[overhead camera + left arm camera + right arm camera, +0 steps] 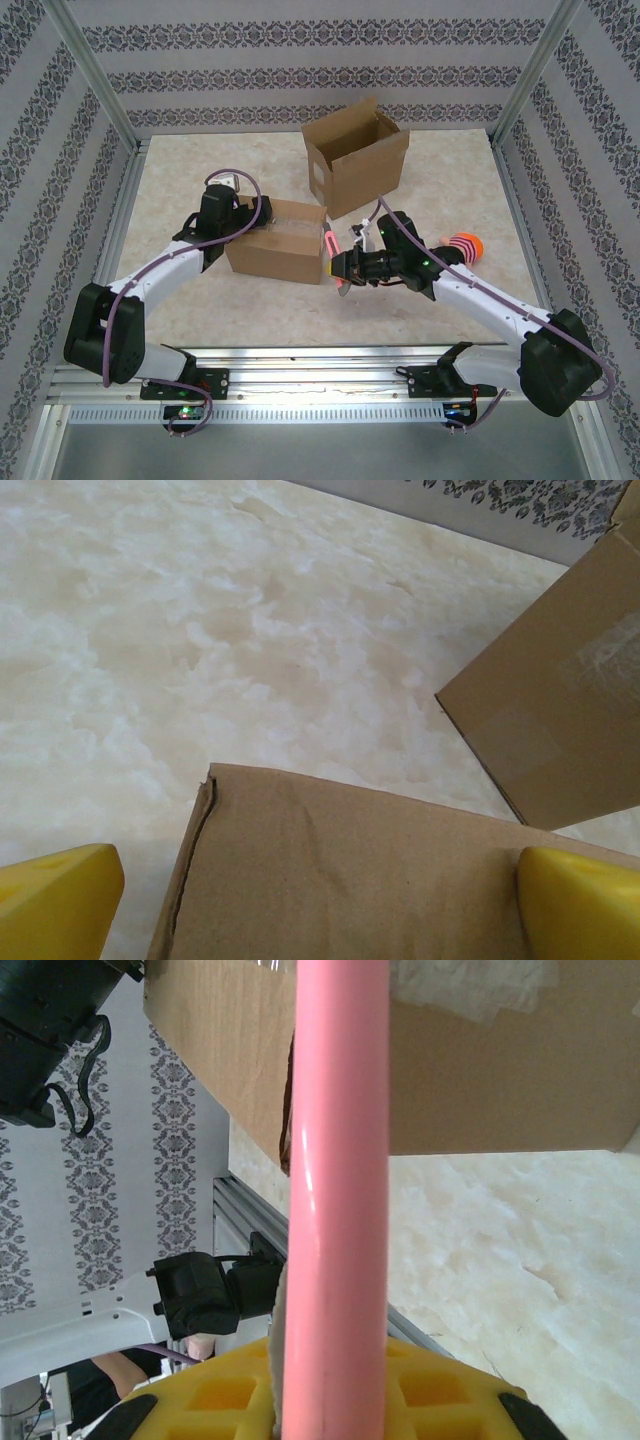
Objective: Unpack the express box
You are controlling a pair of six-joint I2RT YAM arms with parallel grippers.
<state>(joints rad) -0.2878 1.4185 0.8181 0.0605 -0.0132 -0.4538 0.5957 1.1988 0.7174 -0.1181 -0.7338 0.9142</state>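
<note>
pink stick (335,1200) — in right end effector (342,267)

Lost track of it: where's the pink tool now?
The pink tool sits in the right gripper, right of centre in the top view, at the nearer cardboard box's right end.

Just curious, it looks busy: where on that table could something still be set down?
Bare tabletop lies back left, between the side rail and the open box, and again back right of that box. The middle is crowded: the right gripper holds a pink tool beside the closed box.
</note>
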